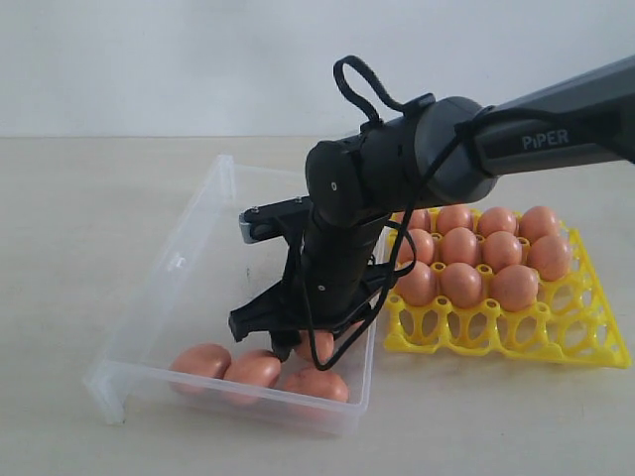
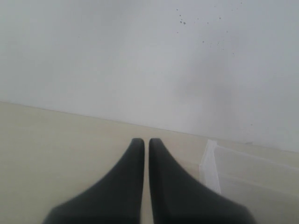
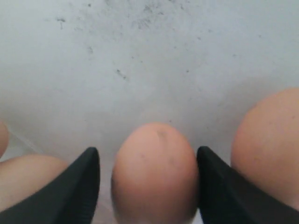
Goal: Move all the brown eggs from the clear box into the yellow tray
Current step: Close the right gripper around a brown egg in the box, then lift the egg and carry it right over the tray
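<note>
Pick step: my right gripper (image 3: pixel 147 151) spread astride brown egg (image 3: pixel 154 182) in clear box (image 1: pixel 198 228) (no pinch yet). Next: close softly. Left gripper (image 2: pixel 146 142) pressed together.

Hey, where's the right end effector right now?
In the exterior view, the right end effector is down inside the clear box, near its front right corner, open jaws straddling one brown egg.

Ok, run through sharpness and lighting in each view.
Exterior view: even, soft light, only faint shadows by the yellow tray, fairly sharp. Left wrist view: the left gripper is dark and soft-edged, the clear box hazy. Right wrist view: the brown egg inside the right gripper is close and blurred; scuff marks behind read clearer.
</note>
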Robot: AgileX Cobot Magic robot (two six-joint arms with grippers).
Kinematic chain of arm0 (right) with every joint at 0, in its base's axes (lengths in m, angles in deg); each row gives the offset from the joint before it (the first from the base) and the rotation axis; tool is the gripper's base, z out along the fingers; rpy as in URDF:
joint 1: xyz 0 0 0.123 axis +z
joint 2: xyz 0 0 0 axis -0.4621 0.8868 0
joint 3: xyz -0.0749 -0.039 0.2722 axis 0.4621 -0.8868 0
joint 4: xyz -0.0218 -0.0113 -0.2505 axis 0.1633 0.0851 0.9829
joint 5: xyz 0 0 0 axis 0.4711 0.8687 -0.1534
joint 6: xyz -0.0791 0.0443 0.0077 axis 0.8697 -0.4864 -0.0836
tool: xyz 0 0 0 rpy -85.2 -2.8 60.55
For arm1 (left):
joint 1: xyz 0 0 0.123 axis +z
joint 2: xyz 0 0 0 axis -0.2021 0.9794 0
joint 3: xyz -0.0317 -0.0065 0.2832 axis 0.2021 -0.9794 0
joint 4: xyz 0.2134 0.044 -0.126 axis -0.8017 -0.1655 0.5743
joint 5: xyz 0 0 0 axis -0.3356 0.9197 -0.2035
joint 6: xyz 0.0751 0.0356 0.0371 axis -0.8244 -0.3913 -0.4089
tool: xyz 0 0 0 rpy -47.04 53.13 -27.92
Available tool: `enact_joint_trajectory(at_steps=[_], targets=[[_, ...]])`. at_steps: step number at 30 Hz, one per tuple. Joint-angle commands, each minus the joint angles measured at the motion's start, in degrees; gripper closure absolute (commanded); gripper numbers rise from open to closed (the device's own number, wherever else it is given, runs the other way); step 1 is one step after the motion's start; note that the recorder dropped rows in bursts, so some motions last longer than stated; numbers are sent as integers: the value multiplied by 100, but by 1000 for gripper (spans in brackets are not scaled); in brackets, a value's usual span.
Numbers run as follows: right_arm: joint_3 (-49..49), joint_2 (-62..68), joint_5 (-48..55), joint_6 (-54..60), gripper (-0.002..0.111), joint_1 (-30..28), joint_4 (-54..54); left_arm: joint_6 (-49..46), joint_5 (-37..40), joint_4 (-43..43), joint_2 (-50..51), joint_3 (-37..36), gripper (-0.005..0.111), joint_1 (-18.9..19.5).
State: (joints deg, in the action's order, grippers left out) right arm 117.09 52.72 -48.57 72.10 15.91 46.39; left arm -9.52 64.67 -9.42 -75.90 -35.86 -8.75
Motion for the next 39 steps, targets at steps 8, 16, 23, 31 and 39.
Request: enact_joint_trajectory(at_steps=[8,16,23,31,39], targets=[[19,-113,-228,820,109,17,641,7,-11,3,20,21,103,-22],[19,-948,-1128,698,109,17,1243,7,-11,3,20,21,103,-22],[-60,-1579,-1507,423,109,17,1567,7,-11,3,20,21,103,-22],[-1092,-2406,-2686,-1815,109,-49,3798,7,-11,3,20,21,103,-22],[-2051,-3329,-1482,-5781,109,-58,7743,7,-11,3,20,21,103,-22]])
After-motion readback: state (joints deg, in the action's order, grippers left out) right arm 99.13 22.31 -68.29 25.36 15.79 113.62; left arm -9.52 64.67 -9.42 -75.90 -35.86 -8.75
